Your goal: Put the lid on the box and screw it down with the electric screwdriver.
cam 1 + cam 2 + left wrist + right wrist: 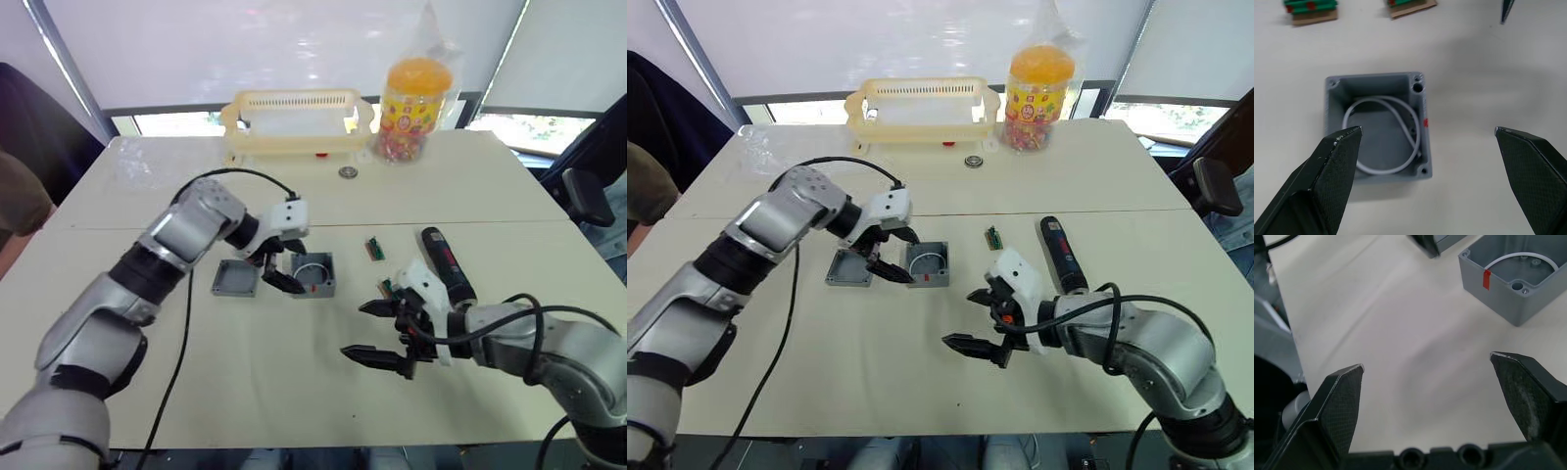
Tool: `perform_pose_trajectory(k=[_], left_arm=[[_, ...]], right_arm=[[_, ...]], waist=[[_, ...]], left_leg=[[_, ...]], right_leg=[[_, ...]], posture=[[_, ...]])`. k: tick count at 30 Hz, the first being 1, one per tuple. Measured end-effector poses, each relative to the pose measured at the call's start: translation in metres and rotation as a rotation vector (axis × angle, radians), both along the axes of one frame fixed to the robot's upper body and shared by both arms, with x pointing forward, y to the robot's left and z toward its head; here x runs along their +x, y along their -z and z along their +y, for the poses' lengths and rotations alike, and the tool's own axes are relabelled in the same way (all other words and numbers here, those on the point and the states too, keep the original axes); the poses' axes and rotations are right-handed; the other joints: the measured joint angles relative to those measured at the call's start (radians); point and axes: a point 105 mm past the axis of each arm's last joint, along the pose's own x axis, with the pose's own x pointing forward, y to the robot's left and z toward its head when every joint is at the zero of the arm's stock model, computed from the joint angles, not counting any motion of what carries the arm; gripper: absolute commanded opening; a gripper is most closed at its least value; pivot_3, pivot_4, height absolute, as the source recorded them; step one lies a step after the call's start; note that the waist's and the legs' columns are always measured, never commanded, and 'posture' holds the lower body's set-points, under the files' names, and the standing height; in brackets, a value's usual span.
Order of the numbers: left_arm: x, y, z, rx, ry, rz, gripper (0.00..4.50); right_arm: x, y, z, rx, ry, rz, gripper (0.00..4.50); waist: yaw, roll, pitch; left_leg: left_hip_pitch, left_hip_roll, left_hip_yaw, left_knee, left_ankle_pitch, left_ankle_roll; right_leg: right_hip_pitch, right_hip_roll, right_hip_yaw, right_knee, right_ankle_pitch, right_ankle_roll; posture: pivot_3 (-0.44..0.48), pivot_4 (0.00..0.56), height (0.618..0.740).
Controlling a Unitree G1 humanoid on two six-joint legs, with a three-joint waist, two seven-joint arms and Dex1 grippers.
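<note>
The left gripper (890, 257) hovers, fingers apart, between the lid (848, 267) and the box (928, 264).

The left hand (277, 269) covers the lid's (233, 279) right edge at centre frame. At the left edge a person's sleeve (18, 201) is cut off, and the jar's (412, 103) label print is too small to read.

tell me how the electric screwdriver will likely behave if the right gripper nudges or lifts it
The electric screwdriver is a long round cylinder lying flat on the table, so a sideways nudge would probably roll it. It looks rigid, and its smooth black body may slip between the open right gripper fingers.
</note>
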Motion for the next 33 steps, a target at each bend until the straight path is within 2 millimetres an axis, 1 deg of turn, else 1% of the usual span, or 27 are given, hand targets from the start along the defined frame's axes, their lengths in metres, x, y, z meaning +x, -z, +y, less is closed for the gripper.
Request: perform_pose_trajectory(k=[3, 7, 12, 14, 16, 20, 21, 22, 29, 31, 33], left_arm=[[0.000, 0.009, -0.004, 0.039, 0.014, 0.014, 4.46], [0.003, 0.016, -0.014, 0.053, 0.013, 0.020, 4.46], [0.010, 0.029, -0.019, 0.086, -0.008, 0.018, 4.46], [0.012, 0.033, -0.020, 0.100, -0.017, 0.019, 3.92], [0.015, 0.039, -0.021, 0.111, -0.030, 0.021, 3.15], [0.020, 0.050, -0.027, 0.123, -0.049, 0.011, 0.97], [0.021, 0.052, -0.028, 0.126, -0.054, 0.007, 0.46], [0.023, 0.047, -0.028, 0.121, -0.056, -0.010, 0.04], [0.022, 0.046, -0.028, 0.124, -0.089, -0.015, 0.04], [0.020, 0.045, -0.029, 0.119, -0.114, -0.004, 0.04], [0.012, 0.045, -0.029, 0.111, -0.138, 0.015, 0.04]], right_arm=[[0.002, 0.001, 0.003, 0.020, 0.046, -0.006, 4.50], [0.003, 0.000, 0.005, 0.032, 0.078, -0.021, 4.50], [0.006, 0.001, 0.002, 0.019, 0.111, -0.031, 4.50], [0.007, 0.001, 0.002, 0.017, 0.119, -0.035, 4.50], [0.008, 0.001, 0.001, 0.016, 0.127, -0.038, 4.50], [0.010, 0.000, -0.001, 0.014, 0.144, -0.048, 4.50], [0.010, -0.001, -0.001, 0.014, 0.147, -0.050, 4.50], [0.011, -0.001, -0.002, 0.014, 0.154, -0.053, 4.50], [0.012, -0.003, -0.003, 0.020, 0.162, -0.060, 4.50], [0.012, -0.003, -0.003, 0.024, 0.160, -0.064, 4.50], [0.012, -0.002, -0.005, 0.022, 0.165, -0.062, 4.50]], waist=[[-0.001, 0.000, 0.000], [0.002, 0.000, 0.000], [-0.001, 0.000, 0.000], [-0.004, 0.000, 0.000], [-0.009, 0.000, 0.000], [-0.011, 0.000, 0.000], [-0.012, 0.000, 0.000], [-0.012, 0.000, 0.000], [-0.012, 0.000, 0.000], [-0.013, 0.000, 0.000], [-0.016, 0.000, 0.000]], left_leg=[[0.001, 0.000, -0.002, 0.002, 0.001, 0.000], [0.001, 0.000, -0.002, 0.003, 0.001, -0.001], [0.001, -0.001, -0.002, 0.003, 0.001, -0.001], [0.001, -0.001, -0.002, 0.003, 0.001, -0.001], [0.001, -0.001, -0.002, 0.003, 0.001, -0.001], [0.001, -0.001, -0.002, 0.004, 0.001, -0.001], [0.001, -0.001, -0.002, 0.004, 0.001, -0.001], [0.002, -0.001, -0.002, 0.004, 0.001, -0.001], [0.002, -0.001, -0.003, 0.004, 0.001, -0.001], [0.002, -0.001, -0.003, 0.004, 0.001, -0.001], [0.002, -0.001, -0.003, 0.004, 0.001, -0.001]], right_leg=[[0.000, 0.000, 0.001, 0.003, 0.000, 0.000], [0.001, 0.001, 0.001, 0.004, 0.000, 0.000], [0.001, 0.001, 0.001, 0.005, 0.000, -0.001], [0.001, 0.001, 0.001, 0.005, 0.000, -0.001], [0.001, 0.001, 0.001, 0.005, 0.000, -0.001], [0.001, 0.001, 0.001, 0.005, 0.000, -0.001], [0.001, 0.001, 0.001, 0.005, 0.000, -0.001], [0.001, 0.001, 0.001, 0.006, 0.000, 0.000], [0.002, 0.001, 0.001, 0.006, 0.000, -0.001], [0.002, 0.001, 0.001, 0.006, 0.000, -0.001], [0.001, 0.001, 0.001, 0.006, 0.000, 0.000]], posture=[[0.000, 0.150, 0.740], [0.000, 0.150, 0.740], [0.000, 0.150, 0.740], [0.000, 0.150, 0.740], [0.000, 0.150, 0.740], [0.000, 0.150, 0.740], [0.000, 0.150, 0.740], [0.000, 0.150, 0.740], [0.000, 0.150, 0.740], [0.000, 0.150, 0.740], [0.000, 0.150, 0.740]])
